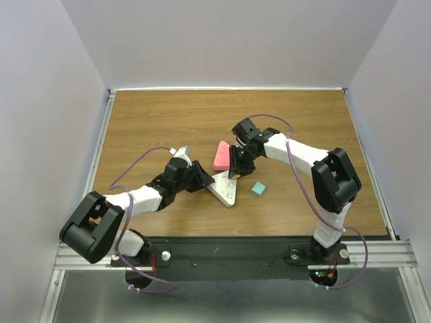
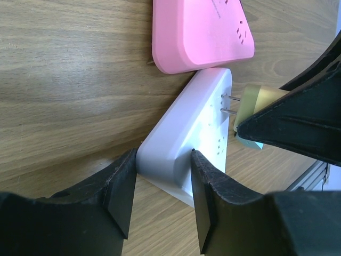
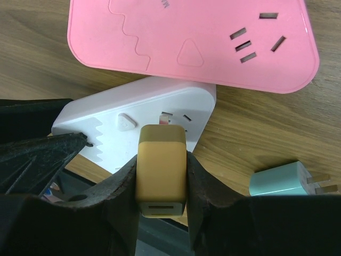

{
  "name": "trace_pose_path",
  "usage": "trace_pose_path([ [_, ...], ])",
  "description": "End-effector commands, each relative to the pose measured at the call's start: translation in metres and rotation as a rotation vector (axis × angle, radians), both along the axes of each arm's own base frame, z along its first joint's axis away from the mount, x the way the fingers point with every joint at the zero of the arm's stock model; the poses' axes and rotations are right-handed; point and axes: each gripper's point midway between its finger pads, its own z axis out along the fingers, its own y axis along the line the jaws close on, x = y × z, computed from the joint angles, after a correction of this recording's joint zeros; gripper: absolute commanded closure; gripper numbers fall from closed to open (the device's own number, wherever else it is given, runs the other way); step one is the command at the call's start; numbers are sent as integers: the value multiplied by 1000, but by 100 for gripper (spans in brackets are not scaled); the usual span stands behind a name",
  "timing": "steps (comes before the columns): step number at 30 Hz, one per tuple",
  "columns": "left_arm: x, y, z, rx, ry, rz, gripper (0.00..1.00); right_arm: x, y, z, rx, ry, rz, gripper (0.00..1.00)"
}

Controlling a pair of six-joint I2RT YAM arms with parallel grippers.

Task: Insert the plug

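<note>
A white triangular power strip (image 1: 224,186) lies on the table; it also shows in the left wrist view (image 2: 192,133) and the right wrist view (image 3: 138,114). My left gripper (image 2: 160,205) is shut on the strip's corner, one finger on each side. My right gripper (image 3: 161,186) is shut on a yellow plug (image 3: 161,168) and holds it just above the strip. In the left wrist view the yellow plug (image 2: 256,104) has its two prongs touching the strip's top face at a socket, with most of their length still showing.
A pink power strip (image 1: 222,154) lies against the white one's far side; it also shows in the right wrist view (image 3: 192,40). A teal plug (image 1: 258,189) lies on the table right of the white strip, seen too in the right wrist view (image 3: 285,180).
</note>
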Motion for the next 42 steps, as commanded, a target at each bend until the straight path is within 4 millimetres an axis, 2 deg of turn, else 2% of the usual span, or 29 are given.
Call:
trace_pose_path([
  [1,-9,1,-1,13,-12,-44,97,-3,-12,-23,-88,61,-21,100],
  [11,-9,-1,5,7,-36,-57,100,0,-18,-34,-155,110,-39,100],
  [16,-10,-3,5,6,-42,-73,100,11,-20,-37,-172,110,-62,100],
  [22,-9,-4,9,1,-63,-85,100,18,-35,-41,-211,117,-102,100],
  [32,-10,-8,6,-4,-56,-111,100,27,-36,-52,-229,107,-102,100],
  [36,-9,-9,6,-7,-56,-109,100,26,-36,-52,-218,97,-106,100],
  [42,-9,-9,4,-7,-49,-105,100,9,-37,-64,-220,98,-97,100],
])
